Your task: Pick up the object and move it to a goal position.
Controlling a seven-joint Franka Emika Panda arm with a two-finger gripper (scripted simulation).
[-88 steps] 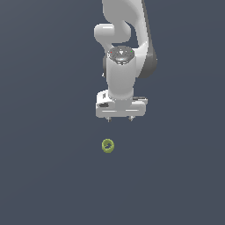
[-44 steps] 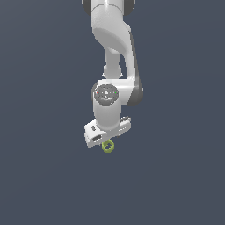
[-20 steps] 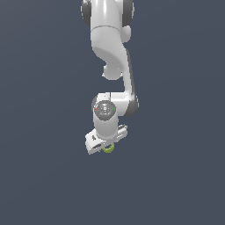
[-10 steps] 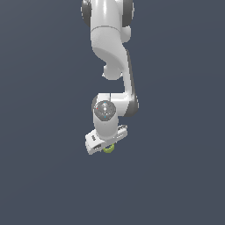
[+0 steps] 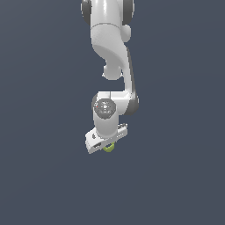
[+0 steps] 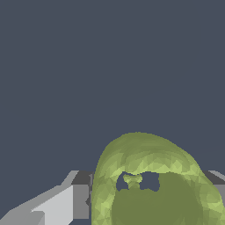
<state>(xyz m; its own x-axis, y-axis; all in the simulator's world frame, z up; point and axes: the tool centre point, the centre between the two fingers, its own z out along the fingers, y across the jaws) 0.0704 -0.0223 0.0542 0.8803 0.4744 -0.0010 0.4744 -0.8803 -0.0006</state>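
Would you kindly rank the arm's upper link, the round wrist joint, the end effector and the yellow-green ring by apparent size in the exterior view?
Largest to smallest:
1. Upper link
2. Round wrist joint and end effector, which look too alike to rank
3. Yellow-green ring, mostly hidden by the end effector

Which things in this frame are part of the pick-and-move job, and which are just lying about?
Part of the job:
- yellow-green ring, mostly hidden under the claw
- white claw, down over the ring

Lying about:
- nothing else visible; only a plain dark surface

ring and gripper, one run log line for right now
ring: yellow-green, between fingers | gripper: shut on ring | phase: grasp | goal: not visible
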